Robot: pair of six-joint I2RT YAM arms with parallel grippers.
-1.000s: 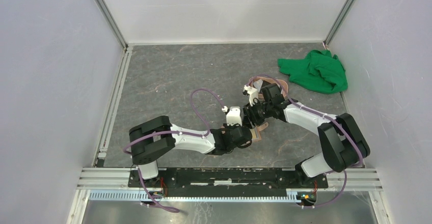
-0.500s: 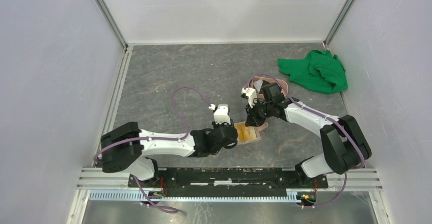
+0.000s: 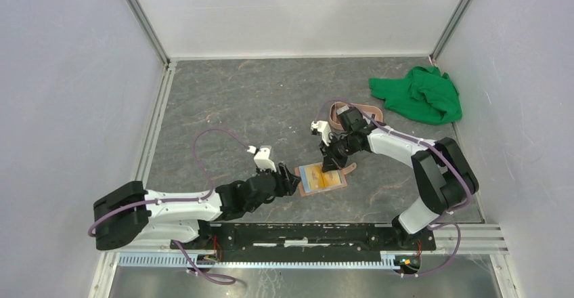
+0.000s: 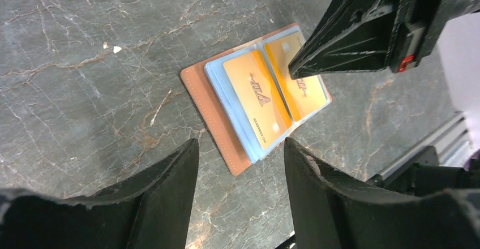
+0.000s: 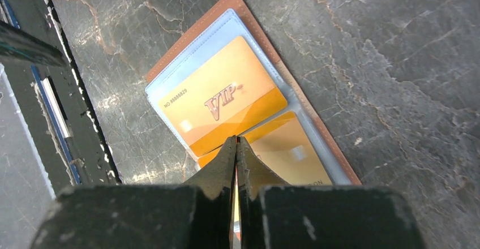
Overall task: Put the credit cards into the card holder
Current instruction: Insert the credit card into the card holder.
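Since one second ago the left arm has pulled back toward 8 o'clock. The left gripper (image 3: pixel 290 179) has come off the card holder (image 3: pixel 322 178) and has widened its jaws. The right gripper (image 3: pixel 331 165) has meanwhile closed and come down onto the holder, which now shows almost fully from above.

The card holder lies open and flat on the grey marbled table (image 3: pixel 237 101), toward 6 o'clock from the table's middle, near the metal rail (image 3: pixel 304 233) at the arms' bases. The left gripper sits just at the holder's 9 o'clock side and does not touch it. Both its fingers (image 4: pixel 164 187) are spread and nothing is between them.

The right arm reaches in from 4 o'clock. Its two fingers are pressed together into one tip and hold nothing. In the right wrist view this tip rests on the inner face of the holder, at the line where two cards meet.

On the tan leather lies a light-blue layer (image 5: pixel 189 62); I cannot tell if it is pocket or card. On top of it are two cards side by side: the VIP card (image 5: pixel 223 99) on one half and the second orange-yellow card (image 5: pixel 286 147) on the other, partly hidden by the right fingers. I cannot tell whether they sit inside pockets or only lie on top.

A green cloth (image 3: pixel 420 95) lies crumpled at the table's 2 o'clock corner, well apart.
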